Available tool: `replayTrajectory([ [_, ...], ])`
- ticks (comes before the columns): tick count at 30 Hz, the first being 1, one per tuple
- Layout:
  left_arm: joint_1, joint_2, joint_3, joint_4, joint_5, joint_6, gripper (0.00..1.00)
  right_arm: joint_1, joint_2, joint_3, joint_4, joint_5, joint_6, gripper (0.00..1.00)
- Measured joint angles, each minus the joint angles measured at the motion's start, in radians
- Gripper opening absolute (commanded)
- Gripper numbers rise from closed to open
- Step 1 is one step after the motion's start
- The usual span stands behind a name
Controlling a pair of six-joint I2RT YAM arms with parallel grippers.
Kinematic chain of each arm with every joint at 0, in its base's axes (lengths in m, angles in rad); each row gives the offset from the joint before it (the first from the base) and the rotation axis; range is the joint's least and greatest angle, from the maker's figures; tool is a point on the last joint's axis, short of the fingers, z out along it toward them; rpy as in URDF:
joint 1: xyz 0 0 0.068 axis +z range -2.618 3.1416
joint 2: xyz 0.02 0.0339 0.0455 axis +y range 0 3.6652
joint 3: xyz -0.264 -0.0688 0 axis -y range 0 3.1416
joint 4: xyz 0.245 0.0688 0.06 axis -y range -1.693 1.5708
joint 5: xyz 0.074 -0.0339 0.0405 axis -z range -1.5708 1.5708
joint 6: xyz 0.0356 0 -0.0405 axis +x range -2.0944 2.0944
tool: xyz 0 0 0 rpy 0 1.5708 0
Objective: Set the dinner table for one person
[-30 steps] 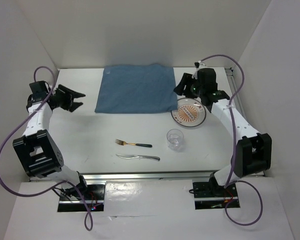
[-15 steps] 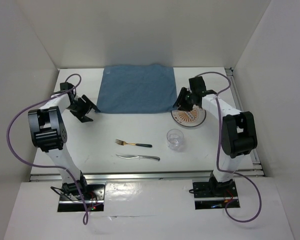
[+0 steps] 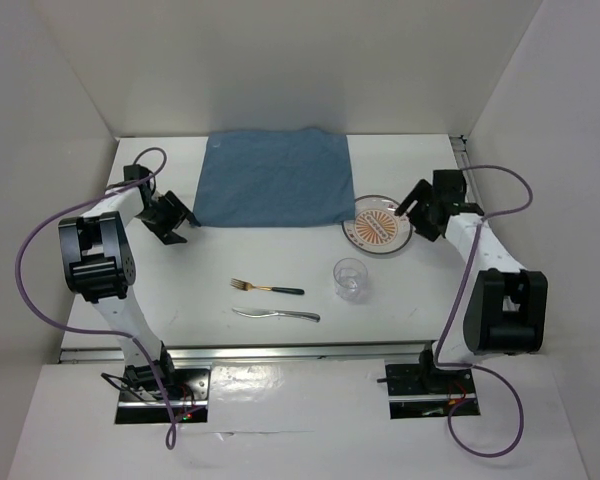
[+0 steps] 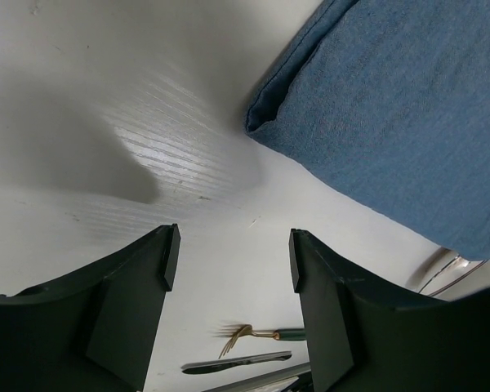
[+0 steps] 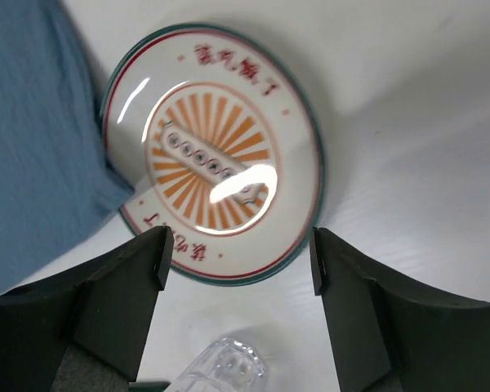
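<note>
Both spread, empty: left end effector, right end effector; glass cropped in right wrist view.

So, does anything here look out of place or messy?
Nothing is spilled or broken. The plate sits off the cloth, by its near right corner. The fork, knife and glass sit apart on the bare table. The cloth's near left corner looks a little folded.

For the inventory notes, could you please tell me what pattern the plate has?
The plate: orange sunburst rays, red characters, green rim; clearest in right wrist view.
</note>
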Motion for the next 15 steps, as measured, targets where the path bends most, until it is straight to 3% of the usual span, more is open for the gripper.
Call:
replayTrajectory([
  [7, 0.0, -0.001, 0.0, 0.0, -0.004, 0.0, 0.73, -0.175, 0.007, -0.09, 0.035, -0.091, 0.011, 0.77],
  [15, 0.0, -0.016, 0.009, -0.011, -0.018, 0.0, 0.73, -0.199, 0.117, -0.142, 0.142, -0.249, 0.032, 0.63],
])
